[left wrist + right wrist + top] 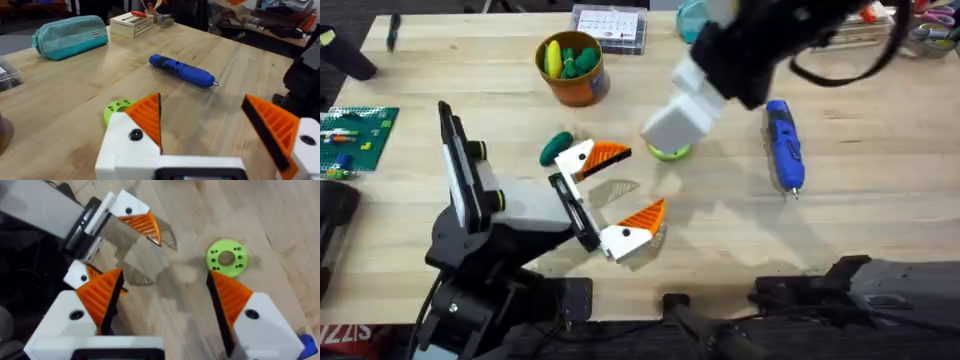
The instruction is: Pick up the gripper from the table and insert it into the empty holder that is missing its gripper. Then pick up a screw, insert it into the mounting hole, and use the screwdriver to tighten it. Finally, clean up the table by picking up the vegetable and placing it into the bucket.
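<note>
The table (880, 220) is being used as the work surface, with the left arm being held low across its near side and the right arm being reached in from the far right. The left gripper (610, 192) is being kept wide open and steady, probably so that its finger mounts are being offered to the other arm. The right gripper (165, 305) is likewise being held wide, with nothing between its pads, poised over the lime-green disc (226, 257).

The bucket (572, 70) is being left at the far side, with yellow and green toy pieces in it. The screwdriver (783, 145) is lying apart on the right, within the right arm's reach, judged not yet needed.

The gripper finger (592, 155) is judged to be seated already in the left arm's far holder, though this cannot be told for certain. The vegetable (556, 147) is lying on the table just beside that finger, being left for the final clean-up.
</note>
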